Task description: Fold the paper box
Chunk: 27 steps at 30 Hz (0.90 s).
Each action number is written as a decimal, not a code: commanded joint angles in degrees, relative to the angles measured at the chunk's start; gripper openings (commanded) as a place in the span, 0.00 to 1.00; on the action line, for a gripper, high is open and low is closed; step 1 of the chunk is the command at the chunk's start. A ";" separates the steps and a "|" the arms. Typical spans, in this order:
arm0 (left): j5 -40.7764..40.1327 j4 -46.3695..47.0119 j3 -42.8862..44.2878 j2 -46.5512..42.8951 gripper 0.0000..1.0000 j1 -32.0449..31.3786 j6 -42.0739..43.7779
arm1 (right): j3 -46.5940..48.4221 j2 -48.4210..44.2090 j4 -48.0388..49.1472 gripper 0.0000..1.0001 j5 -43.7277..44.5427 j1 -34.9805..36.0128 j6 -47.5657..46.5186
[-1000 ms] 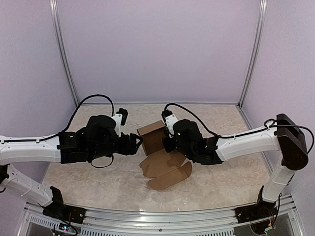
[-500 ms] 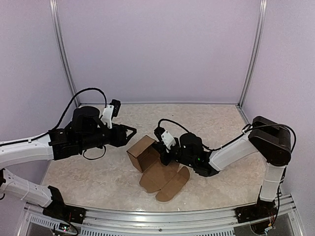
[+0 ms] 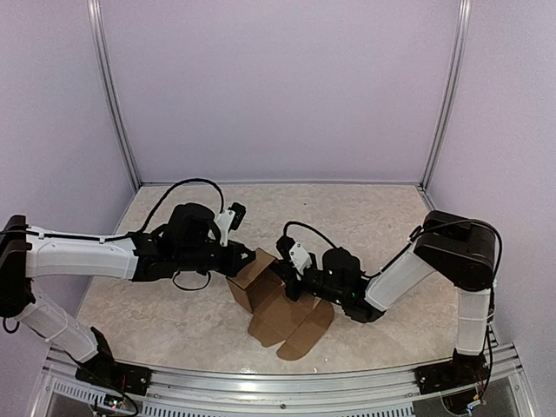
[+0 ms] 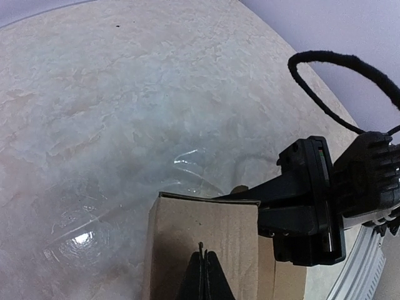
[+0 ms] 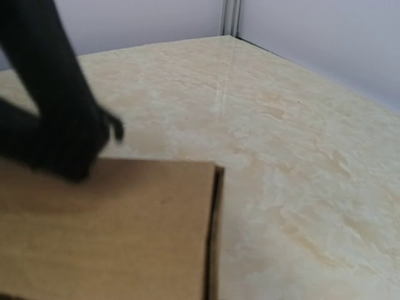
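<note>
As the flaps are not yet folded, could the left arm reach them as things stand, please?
Probably yes: the flaps lie uncovered just beside the left pincer; the right pincer is at the box wall.

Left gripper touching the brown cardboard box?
Cannot tell. In the left wrist view the left gripper overlaps the brown cardboard box; contact or gap unclear.

Left gripper (image 4: 201, 272) closed — right gripper (image 3: 290, 276) closed too.

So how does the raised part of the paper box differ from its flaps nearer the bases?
The raised part stands as squared walls; the flaps lie flat on the table. The raised part has straight edges; the flaps have rounded ends. Both are the same plain brown cardboard.
</note>
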 commanded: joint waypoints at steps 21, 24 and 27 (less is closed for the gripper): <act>3.04 1.79 2.85 10.75 0.00 0.06 -1.82 | -1.20 7.90 8.39 0.29 2.91 -0.64 5.68; 2.93 1.51 3.03 10.60 0.00 0.06 -1.74 | -0.26 8.44 8.18 0.32 3.01 -0.63 5.47; 2.94 1.33 3.12 10.51 0.00 0.06 -1.74 | 0.88 9.12 7.91 0.32 3.25 -0.62 5.43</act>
